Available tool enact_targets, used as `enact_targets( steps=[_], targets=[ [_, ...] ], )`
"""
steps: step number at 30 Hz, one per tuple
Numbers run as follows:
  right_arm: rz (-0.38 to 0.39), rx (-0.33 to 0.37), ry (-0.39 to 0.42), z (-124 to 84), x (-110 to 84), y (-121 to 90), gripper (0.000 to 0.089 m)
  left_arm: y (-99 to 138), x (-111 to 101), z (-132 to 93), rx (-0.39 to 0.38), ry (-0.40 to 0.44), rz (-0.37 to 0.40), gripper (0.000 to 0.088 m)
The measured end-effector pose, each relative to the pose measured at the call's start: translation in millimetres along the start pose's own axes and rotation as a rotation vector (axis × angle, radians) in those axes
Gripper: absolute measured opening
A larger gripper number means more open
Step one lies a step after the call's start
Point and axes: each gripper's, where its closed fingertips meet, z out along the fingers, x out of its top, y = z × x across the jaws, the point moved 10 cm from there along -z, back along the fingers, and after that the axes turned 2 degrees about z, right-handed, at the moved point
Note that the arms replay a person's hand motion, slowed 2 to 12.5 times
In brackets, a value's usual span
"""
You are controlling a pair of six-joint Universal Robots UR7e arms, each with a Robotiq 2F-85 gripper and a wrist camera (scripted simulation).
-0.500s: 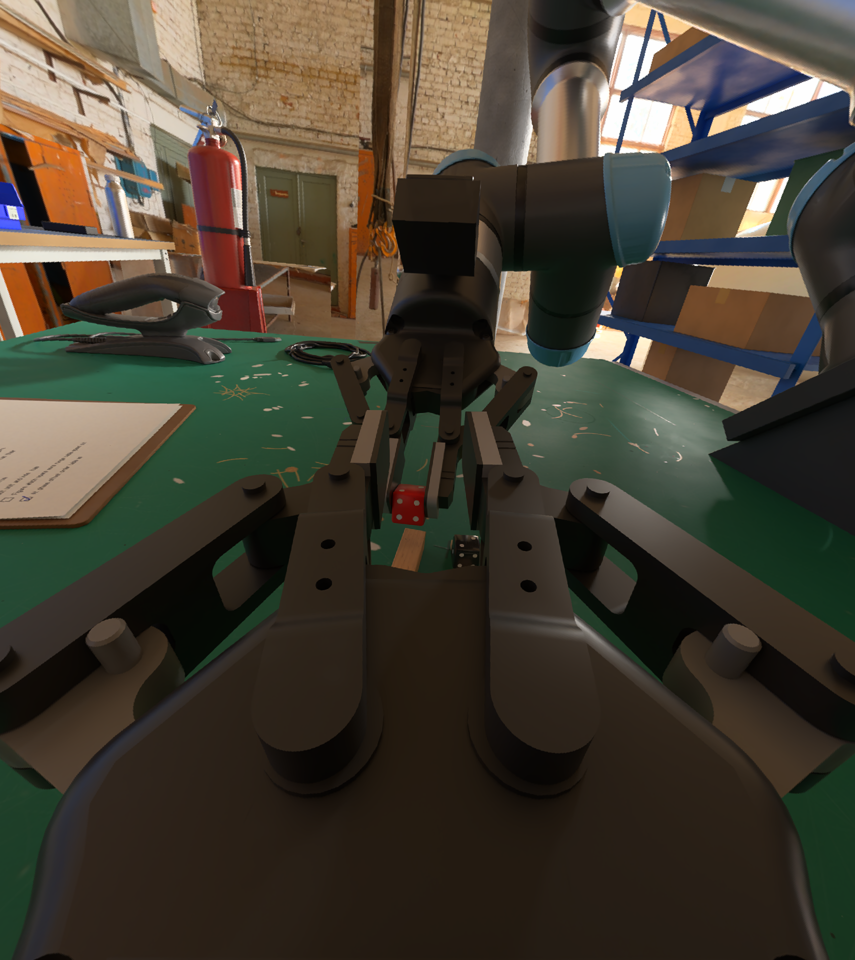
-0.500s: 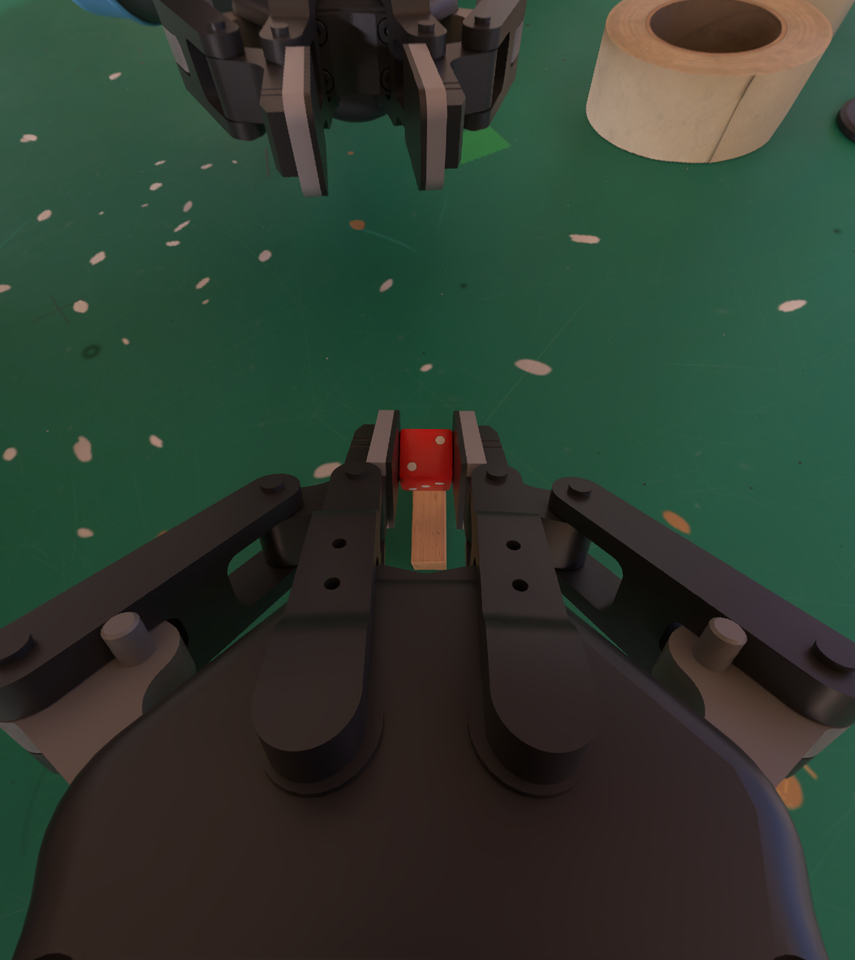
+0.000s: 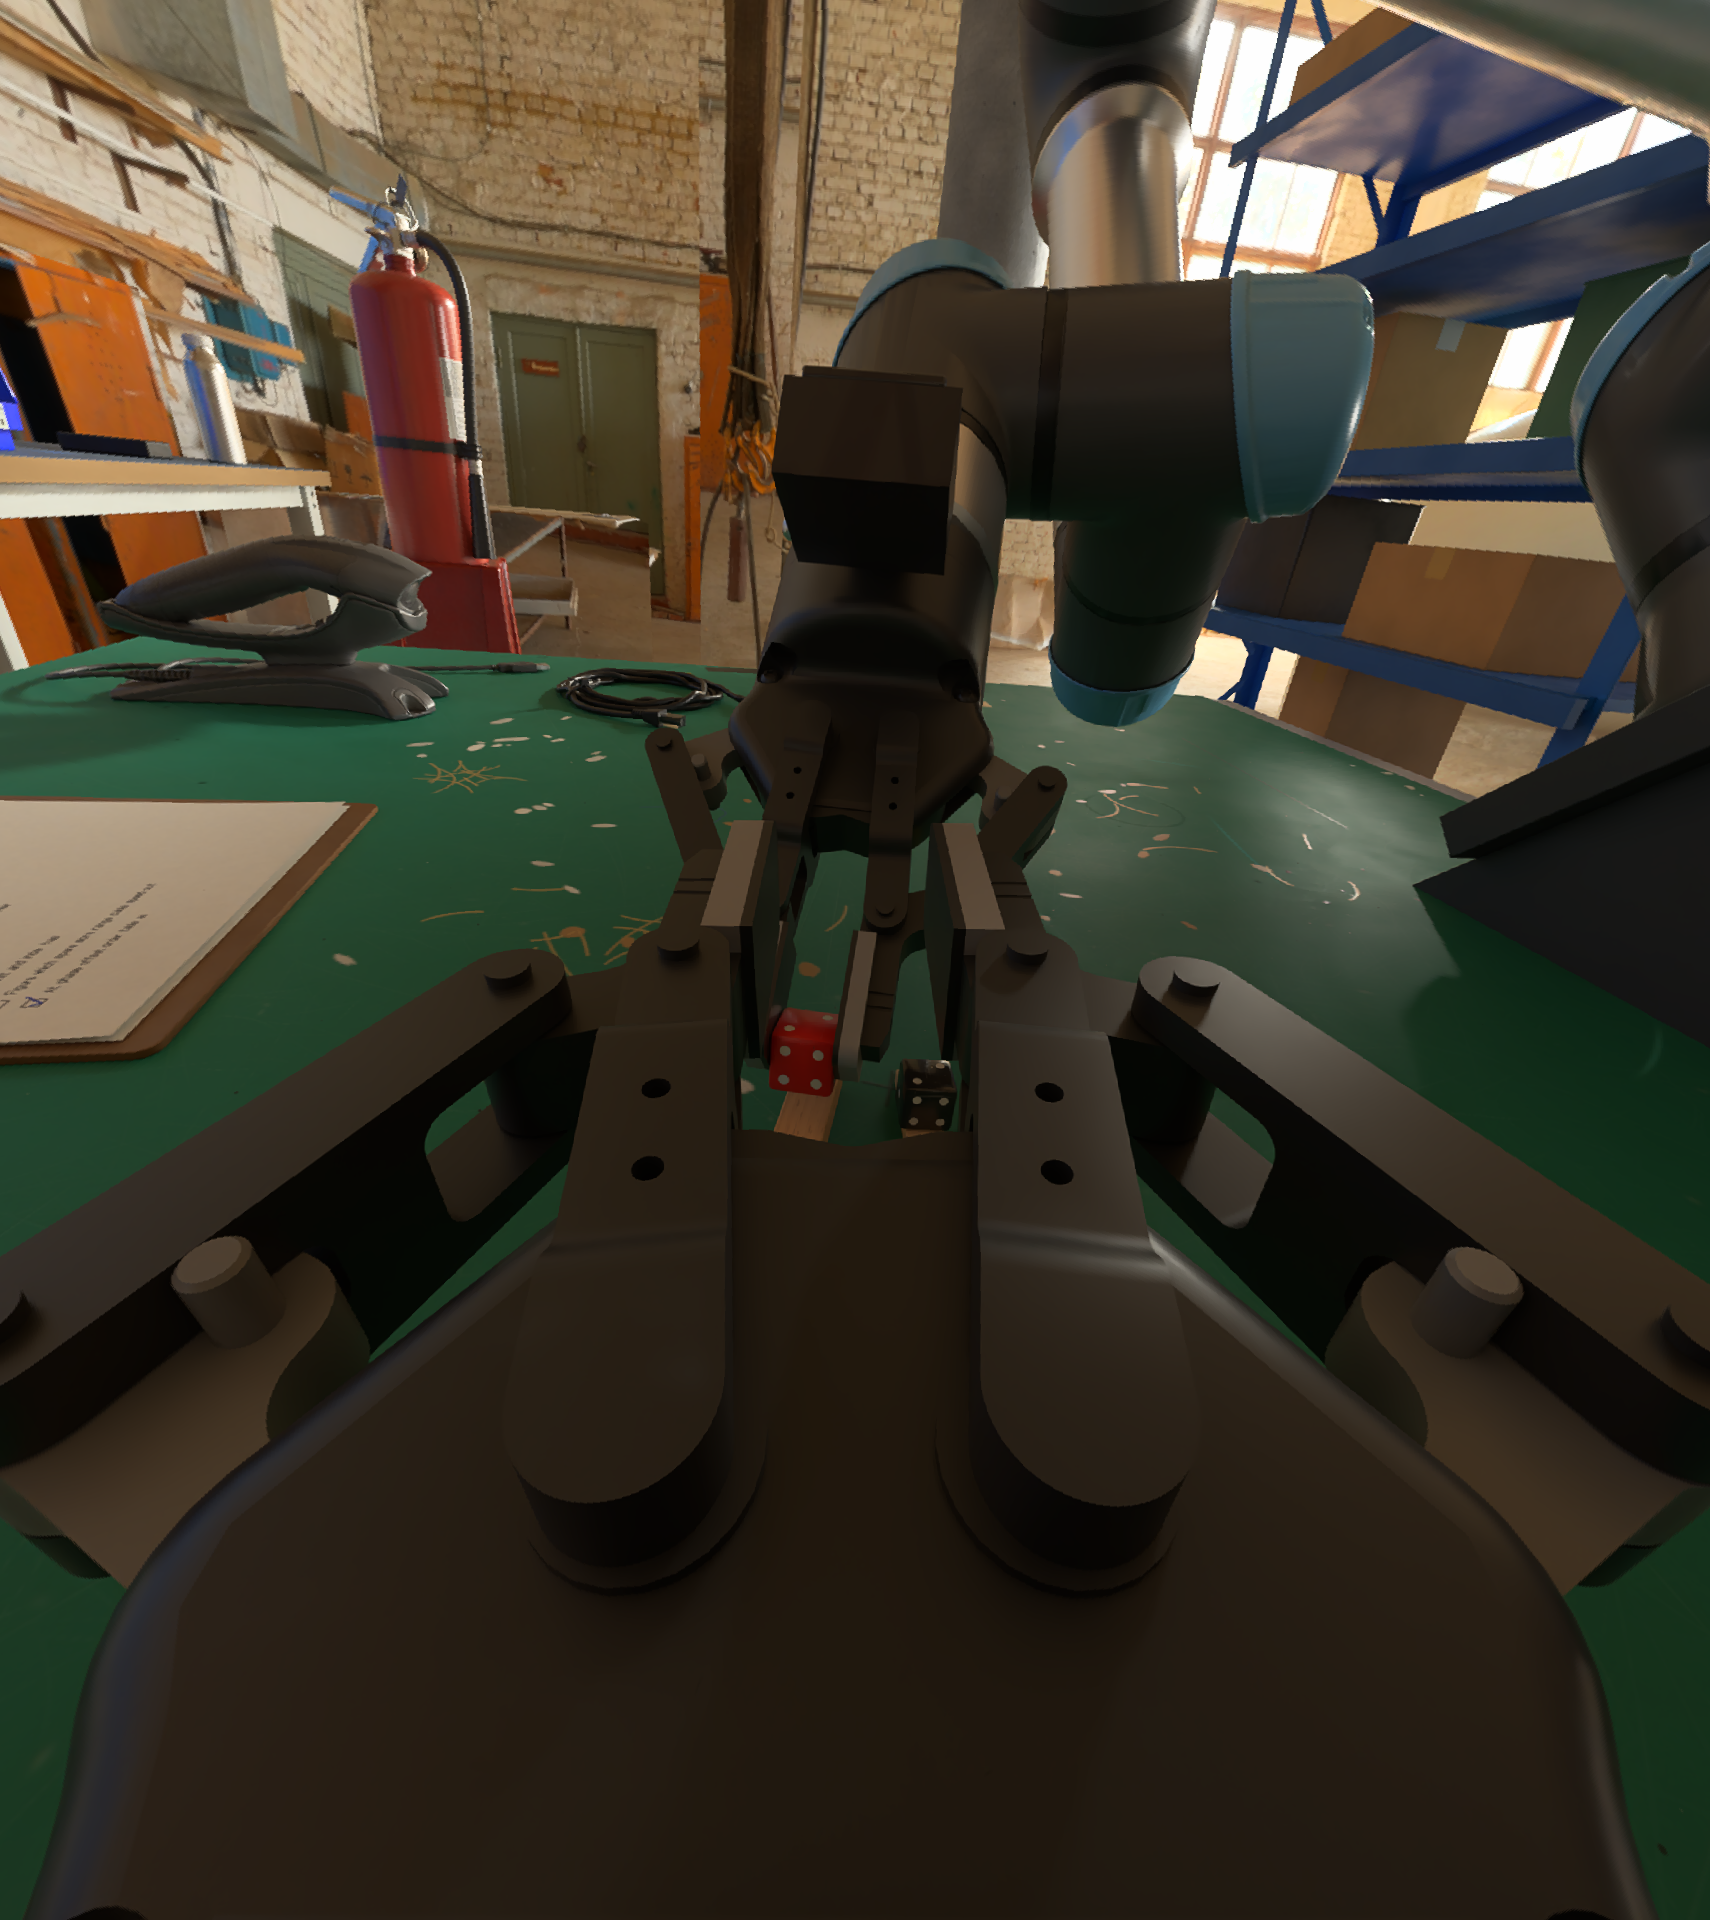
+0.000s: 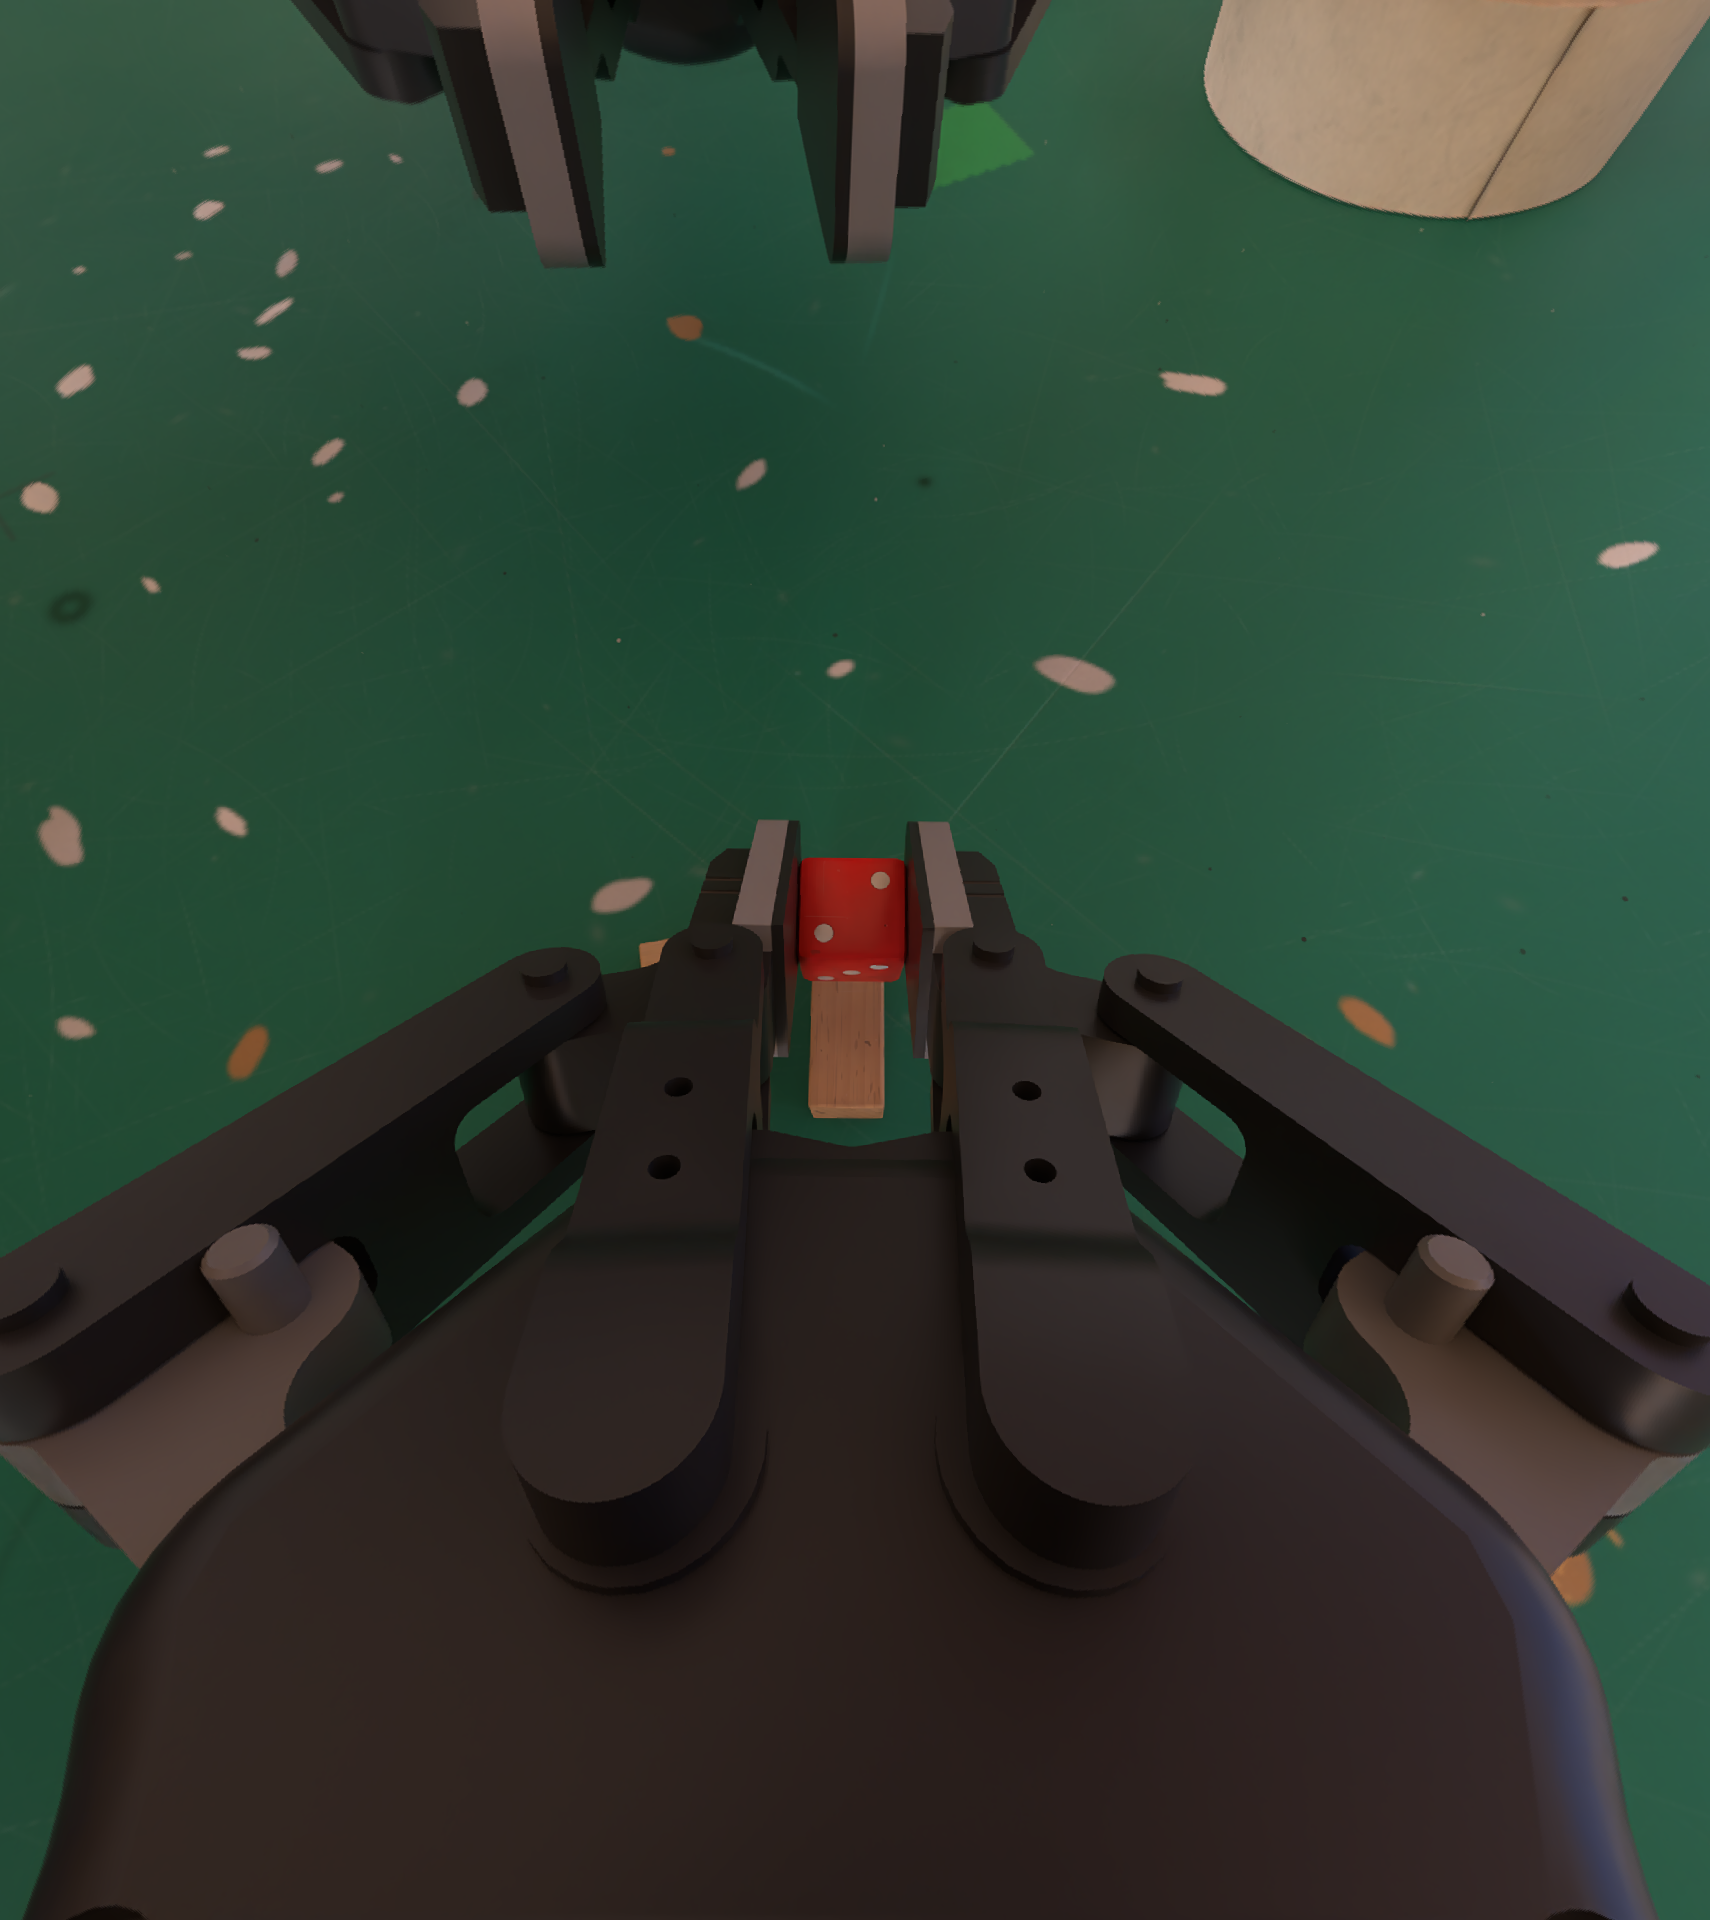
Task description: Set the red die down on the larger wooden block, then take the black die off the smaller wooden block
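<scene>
My right gripper [image 4: 851, 847] is shut on the red die [image 4: 851, 920] and holds it at the far end of the larger wooden block [image 4: 846, 1049], on it or just above it. In the left wrist view the red die [image 3: 804, 1051] sits over that block [image 3: 807, 1114]. The black die [image 3: 926, 1093] stands just right of it, and its smaller block is almost hidden. My left gripper [image 3: 851, 862] is open and empty, facing the right gripper [image 3: 815, 1029] with both dice seen between its fingers. It also shows at the top of the right wrist view [image 4: 716, 249].
A clipboard with paper [image 3: 103, 914] lies on the green table [image 3: 1246, 935] at the left. A scanner on a stand [image 3: 279, 634] and a coiled cable [image 3: 638, 691] are behind it. A dark box [image 3: 1661, 883] stands at the right, and a tape roll [image 4: 1433, 104] is near the left gripper.
My left gripper has come closer to the right gripper and the dice, and the black die shows more fully between its fingers. The right gripper still holds the red die over the block.
</scene>
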Motion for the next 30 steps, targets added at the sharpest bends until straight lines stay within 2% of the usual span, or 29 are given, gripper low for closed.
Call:
enact_targets(
  steps=[12,24,30],
  targets=[
    [-0.028,-0.017,-0.067,4.9,-1.6,-2.8,0.0179,0.5,-0.2,0.9,-0.002,-0.009,0.005,0.0259],
    [-0.018,-0.01,-0.125,2.9,-2.6,-2.2,0.0196,1.4,-0.5,2.1,-0.01,-0.021,0.013,0.0258],
    [-0.024,0.006,-0.125,1.7,-2.4,-3.3,0.0216,1.5,-0.5,2.0,-0.01,-0.021,0.013,0.0258]
  ],
)
